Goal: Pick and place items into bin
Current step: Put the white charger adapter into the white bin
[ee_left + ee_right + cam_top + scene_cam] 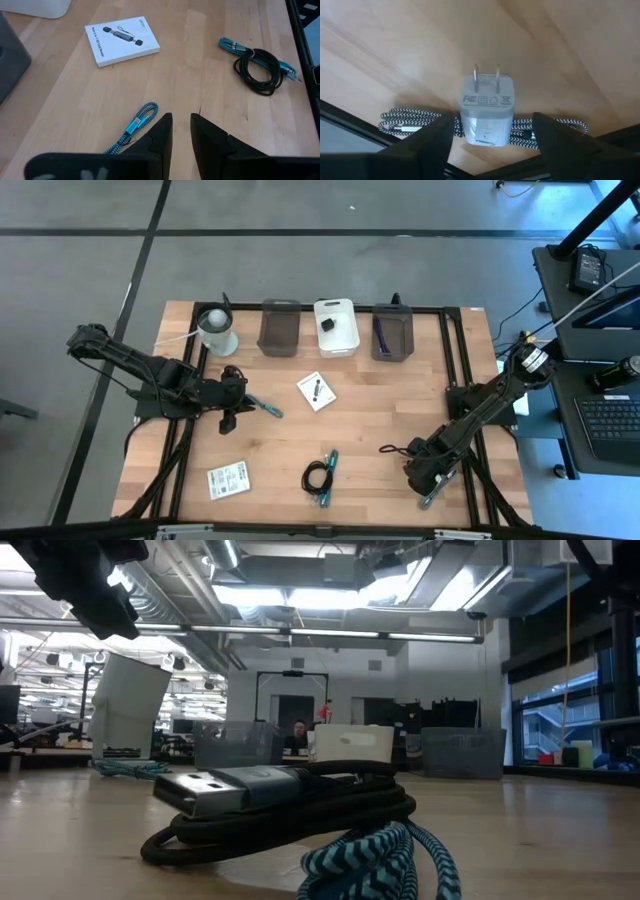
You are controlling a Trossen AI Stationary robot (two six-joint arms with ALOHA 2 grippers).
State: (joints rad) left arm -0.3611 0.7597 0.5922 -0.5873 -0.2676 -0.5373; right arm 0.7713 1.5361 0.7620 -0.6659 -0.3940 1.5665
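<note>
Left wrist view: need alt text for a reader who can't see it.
The left gripper, its two dark fingers close together with a narrow gap and nothing between them, hovers over the wooden table beside a teal braided cable. Farther off lie a white printed box showing a small adapter and a black coiled cable bundled with a second teal braided one.

"FC" mark on white charger (486, 111)

1. We see a grey floor (330, 265) with dark lines around the wooden table (370, 440).
2. Ceiling lights (300, 595) shine; windows (560, 725) stand at one side.
3. Perhaps a desk with a laptop (610, 420) stands beside.
</note>
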